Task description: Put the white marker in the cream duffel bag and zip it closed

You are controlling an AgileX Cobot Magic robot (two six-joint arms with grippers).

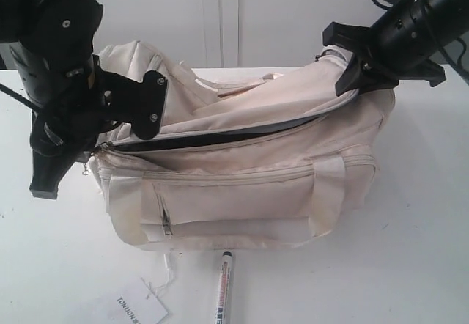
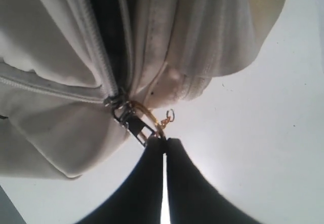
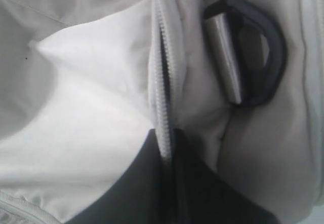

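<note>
Marker (image 1: pixel 224 287) on table (image 1: pixel 410 251) before bag (image 1: pixel 249 166), zip (image 1: pixel 220 139) open. Left gripper (image 2: pixel 163 142) pinching gold pull (image 2: pixel 150 116) at bag's end; right gripper (image 3: pixel 167 140) clamped on bag's zip edge.

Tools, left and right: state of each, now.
Left tool: closed on the gold zip pull.
Right tool: closed on the cream duffel bag by its zip.

One bag (image 1: pixel 249 155). One marker (image 1: pixel 223 287). One tag (image 1: pixel 139 311). Two grippers: the left gripper (image 2: pixel 163 142) and the right gripper (image 3: pixel 167 148). One strap ring (image 3: pixel 273 57) shows. Two zip pulls (image 2: pixel 152 120). One table (image 1: pixel 410 265).
</note>
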